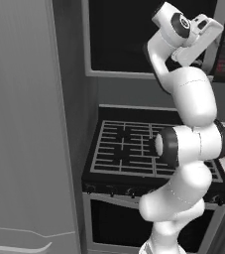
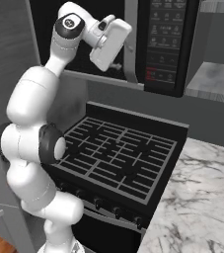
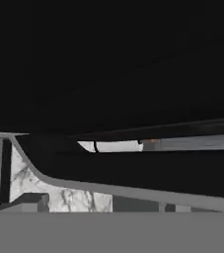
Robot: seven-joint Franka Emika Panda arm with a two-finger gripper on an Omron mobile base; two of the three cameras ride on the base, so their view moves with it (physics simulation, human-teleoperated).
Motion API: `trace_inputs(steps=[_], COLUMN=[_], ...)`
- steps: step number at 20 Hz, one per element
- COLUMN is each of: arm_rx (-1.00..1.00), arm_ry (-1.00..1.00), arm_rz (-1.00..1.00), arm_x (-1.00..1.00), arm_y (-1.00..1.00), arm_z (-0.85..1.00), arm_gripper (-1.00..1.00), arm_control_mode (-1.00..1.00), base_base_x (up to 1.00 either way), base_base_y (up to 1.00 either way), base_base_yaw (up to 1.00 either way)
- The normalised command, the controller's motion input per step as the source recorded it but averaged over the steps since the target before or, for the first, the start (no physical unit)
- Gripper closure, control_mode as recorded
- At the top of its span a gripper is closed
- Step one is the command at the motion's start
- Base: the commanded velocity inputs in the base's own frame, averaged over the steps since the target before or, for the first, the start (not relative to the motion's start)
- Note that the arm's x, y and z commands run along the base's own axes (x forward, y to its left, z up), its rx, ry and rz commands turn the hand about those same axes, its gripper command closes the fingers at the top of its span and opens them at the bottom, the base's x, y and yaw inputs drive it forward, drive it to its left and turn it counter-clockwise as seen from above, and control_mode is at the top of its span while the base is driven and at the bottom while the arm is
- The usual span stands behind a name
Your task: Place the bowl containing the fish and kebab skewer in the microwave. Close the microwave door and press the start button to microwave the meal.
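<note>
Grey walls and a tall grey fridge door (image 1: 25,124) are framing a dim rendered kitchen. Below, a black gas stove (image 2: 116,158) with grey grates is sitting beside a white marble counter (image 2: 202,197) (the counter is lying to the stove's right in the right base view).

Above the stove, the microwave (image 2: 165,44) is hanging as a large dark box. Its narrow black button panel (image 2: 163,42) is standing at the right end, showing rows of small grey keys and a reddish strip near the bottom. The microwave door (image 1: 121,34) is a wide black glass panel with a thin grey frame, and it is looking flush with the front of the box in both base views. A tall grey edge handle (image 2: 130,44) is running down between the glass and the button panel.

The white arm is reaching up from below, and its hand is sitting just in front of that handle, at the door's right edge. The gripper (image 2: 114,65) is mostly hidden behind the white hand, so the pictures are not showing its fingertips clearly; the jaws are standing wide apart, with nothing seen between them.

From the hand view, dark glass is filling the upper part, with a grey frame edge, a patch of marble and a bit of stove grate below.
</note>
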Motion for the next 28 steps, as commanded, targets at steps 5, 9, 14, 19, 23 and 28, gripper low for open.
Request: trace_inputs(steps=[5, 9, 14, 19, 23, 28], arm_rx=[0.07, 0.09, 0.12, 0.09, 0.1, 0.02], arm_ry=[-0.12, -0.3, -0.37, -0.53, -0.56, -0.43], arm_rz=[0.0, 0.09, 0.16, 0.13, 0.1, 0.14], arm_x=[-0.1, -1.0, -1.0, -0.89, -0.41, -0.53], arm_y=[-0.7, -0.96, -0.75, -0.11, 0.0, -0.02], arm_z=[-0.2, -0.49, -0.92, -0.93, -0.19, 0.33], arm_gripper=[-1.0, -1.0, -1.0, -1.0, -1.0, -1.0], arm_control_mode=[-1.0, -1.0, -1.0, -1.0, -1.0, -1.0], base_base_x=[0.0, 0.0, 0.0, 0.0, 0.0, 0.0], base_base_y=[0.0, 0.0, 0.0, 0.0, 0.0, 0.0], base_base_yaw=[0.0, 0.0, 0.0, 0.0, 0.0, 0.0])
